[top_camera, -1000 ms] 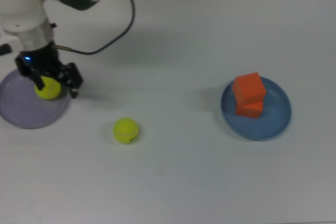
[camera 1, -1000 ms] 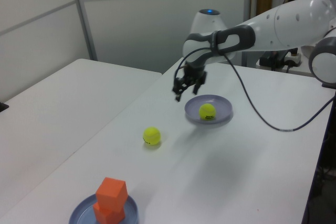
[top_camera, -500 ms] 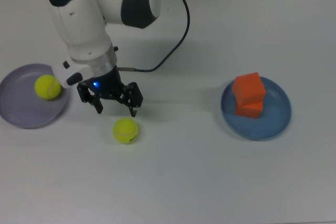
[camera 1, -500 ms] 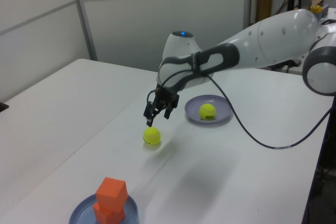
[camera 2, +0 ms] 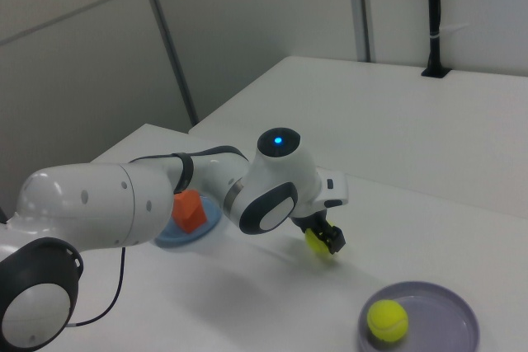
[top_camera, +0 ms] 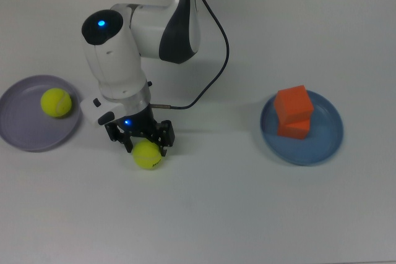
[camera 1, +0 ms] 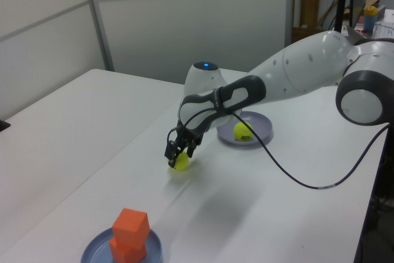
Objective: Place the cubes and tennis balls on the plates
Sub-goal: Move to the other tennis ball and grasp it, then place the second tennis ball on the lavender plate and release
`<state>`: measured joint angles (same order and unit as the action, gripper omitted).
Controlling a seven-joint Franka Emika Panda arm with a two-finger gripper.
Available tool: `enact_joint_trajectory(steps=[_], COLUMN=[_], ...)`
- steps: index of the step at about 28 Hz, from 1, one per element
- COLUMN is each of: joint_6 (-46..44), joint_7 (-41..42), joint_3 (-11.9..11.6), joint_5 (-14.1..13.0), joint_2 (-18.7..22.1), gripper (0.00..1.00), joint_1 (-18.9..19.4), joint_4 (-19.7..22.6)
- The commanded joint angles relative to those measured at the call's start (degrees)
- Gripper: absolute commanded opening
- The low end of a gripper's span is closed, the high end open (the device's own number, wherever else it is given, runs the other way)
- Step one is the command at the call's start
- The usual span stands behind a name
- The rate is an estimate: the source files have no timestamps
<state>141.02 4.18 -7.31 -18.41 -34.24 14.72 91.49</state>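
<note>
My gripper [top_camera: 143, 143] is lowered over a yellow-green tennis ball [top_camera: 147, 156] lying on the white table, open, with one finger on each side of it. The left view shows this ball [camera 1: 181, 162] under the gripper [camera 1: 176, 154]. A second tennis ball [top_camera: 55, 102] rests on the pale lavender plate [top_camera: 18, 134] at the top view's left. Two orange cubes, one [top_camera: 293, 104] stacked on the other [top_camera: 296, 129], stand on the blue plate [top_camera: 325, 137] at the top view's right.
The arm's black cable [top_camera: 216, 60] loops over the table behind the gripper. The white arm body [top_camera: 148, 29] reaches in from the top view's upper edge. In the left view a table edge [camera 1: 117, 170] runs well away from the ball.
The gripper left the lavender plate, where one ball now lies, moved across to the top view's right and came down over the second ball.
</note>
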Motion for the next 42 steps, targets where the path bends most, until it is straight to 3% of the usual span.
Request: enact_joint_trajectory(steps=[1, 8, 11, 14, 15, 17, 21, 29, 31, 32, 35, 42], joint_6=[0.7, 0.5, 0.0, -0.9, -1.4, -1.4, -1.1, -1.6, -3.1, -4.4, -10.5, -23.4], joint_7=[-2.5, -3.4, -3.7, -4.4, -4.1, -3.9, -3.8, -3.0, -1.4, -0.1, 5.1, 4.8], joint_3=[-0.2, -1.6, -3.7, -6.8, -8.9, -10.2, -10.4, -10.6, -11.6, -11.9, -12.2, -11.8], joint_5=[0.7, 0.7, 0.4, 0.3, 0.3, 0.3, 0.2, 0.3, 0.8, 0.9, 0.9, 2.6], joint_2=[-0.9, 3.3, 6.0, 6.3, 6.1, 5.5, 2.8, 2.5, 3.5, 4.0, 7.2, 16.4], gripper=[0.0, 0.0, 0.0, 0.0, 0.0, 0.0, 0.0, 0.0, 0.99, 0.96, 1.0, 1.0], joint_1=[0.3, -1.6, -3.0, -3.2, -3.2, -3.6, -5.6, -7.4, -7.4, -7.4, -7.3, -5.3], joint_4=[-1.4, -1.4, -1.2, -1.1, -1.0, -0.9, -1.2, -0.8, 0.1, 0.4, 0.4, 0.4])
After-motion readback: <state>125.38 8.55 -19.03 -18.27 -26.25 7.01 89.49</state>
